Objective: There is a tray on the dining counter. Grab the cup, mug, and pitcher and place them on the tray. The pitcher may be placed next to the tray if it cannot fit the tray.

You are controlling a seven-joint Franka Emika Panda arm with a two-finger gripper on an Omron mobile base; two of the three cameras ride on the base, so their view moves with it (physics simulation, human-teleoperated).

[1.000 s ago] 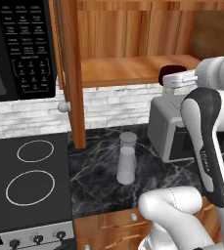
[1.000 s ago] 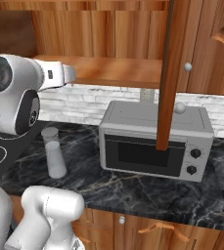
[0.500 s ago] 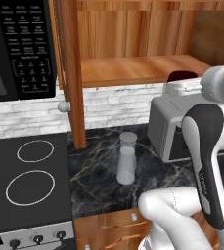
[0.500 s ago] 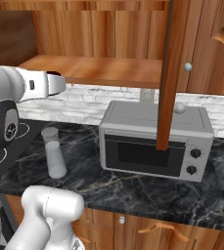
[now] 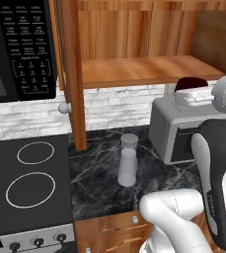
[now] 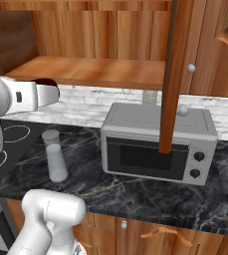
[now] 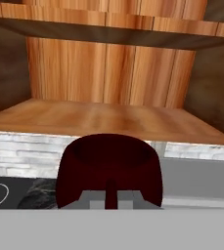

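Left base view: the white arm rises at lower right, its gripper (image 5: 191, 91) at right of centre, clenched on the dark maroon mug (image 5: 190, 83), carried in the air in front and to the left of the grey microwave (image 5: 176, 131), level with the open cabinet shelf (image 5: 144, 69). A clear glass pitcher (image 5: 128, 160) stands on the black counter (image 5: 97, 185) at centre.

Right base view: the gripper (image 6: 53, 92) sits at the left edge, the mug (image 6: 45, 82) a dark sliver on its top edge; the pitcher (image 6: 55, 155) is below it.

Hand view: the mug (image 7: 108, 168) sits right against the fingers at bottom centre, mouth up. The tray is not in sight, so the direction of the carry cannot be judged.
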